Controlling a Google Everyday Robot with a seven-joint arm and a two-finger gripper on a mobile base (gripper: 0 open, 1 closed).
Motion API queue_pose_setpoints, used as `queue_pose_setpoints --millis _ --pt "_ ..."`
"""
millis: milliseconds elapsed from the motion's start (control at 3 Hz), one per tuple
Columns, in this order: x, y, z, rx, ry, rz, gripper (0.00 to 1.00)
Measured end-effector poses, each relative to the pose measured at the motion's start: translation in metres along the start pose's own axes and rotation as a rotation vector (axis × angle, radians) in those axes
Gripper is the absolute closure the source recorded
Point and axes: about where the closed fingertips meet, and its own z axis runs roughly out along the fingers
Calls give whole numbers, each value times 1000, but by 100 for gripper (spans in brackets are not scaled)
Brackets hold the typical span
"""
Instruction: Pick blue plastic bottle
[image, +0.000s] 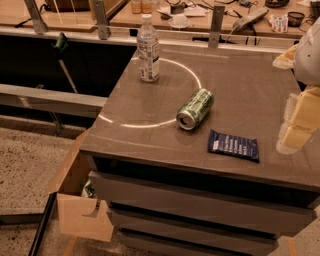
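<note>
The blue plastic bottle (148, 50) stands upright near the far left corner of the grey cabinet top (150, 115). It is clear and slim, with a white cap and a whitish label with dark print. My gripper (293, 90) is at the right edge of the view, over the right side of the cabinet top, far to the right of the bottle. Its two yellowish fingers (299, 122) stand apart with nothing between them.
A green drink can (195, 108) lies on its side mid-top, between gripper and bottle. A flat dark-blue snack packet (234, 145) lies near the front right. An open cardboard box (80, 200) sits at the cabinet's lower left. A cluttered wooden desk (200, 15) runs behind.
</note>
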Motion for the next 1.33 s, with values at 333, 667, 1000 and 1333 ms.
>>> queue_pose_setpoints --millis 333,667,1000,1333 --pt "0 0 0 0 0 0 0" --pt "-4 -7 2 2 -72 22 0" --pt "-20 -41 10 20 -300 62 0" --pt "-49 -85 23 50 -520 109 0"
